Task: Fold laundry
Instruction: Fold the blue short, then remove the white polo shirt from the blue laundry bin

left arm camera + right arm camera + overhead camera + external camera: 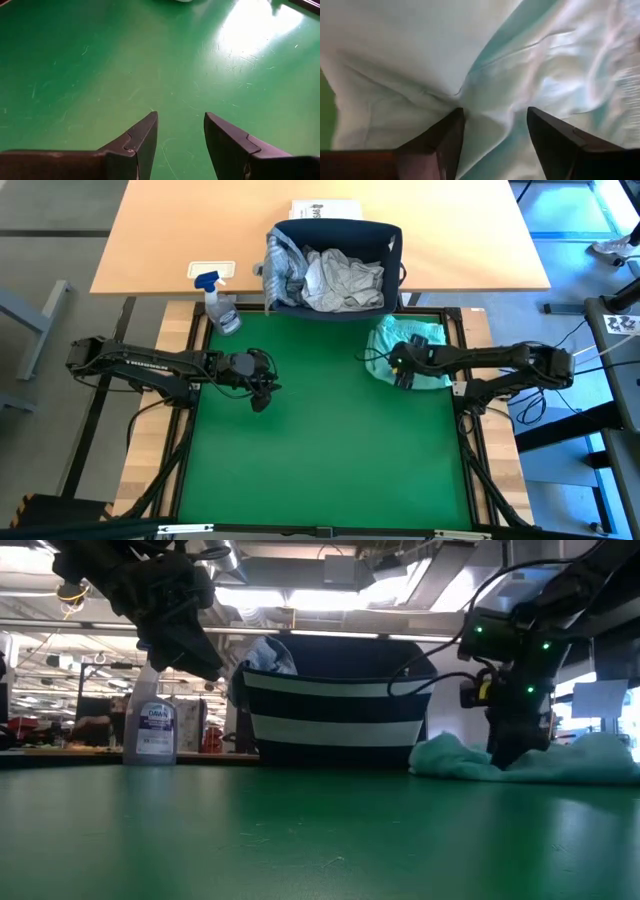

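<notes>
Standing: Dawn-labelled spray bottle (pixel 149 727)

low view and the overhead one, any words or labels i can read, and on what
"DAWN" on the label of the spray bottle, low view.
"TROSSEN" in white on the left arm, overhead view; it is faint.
Printed paper behind the basket: the print is too small to read.
Black-and-white marker sheet at the right edge: a pattern, no words.
</notes>
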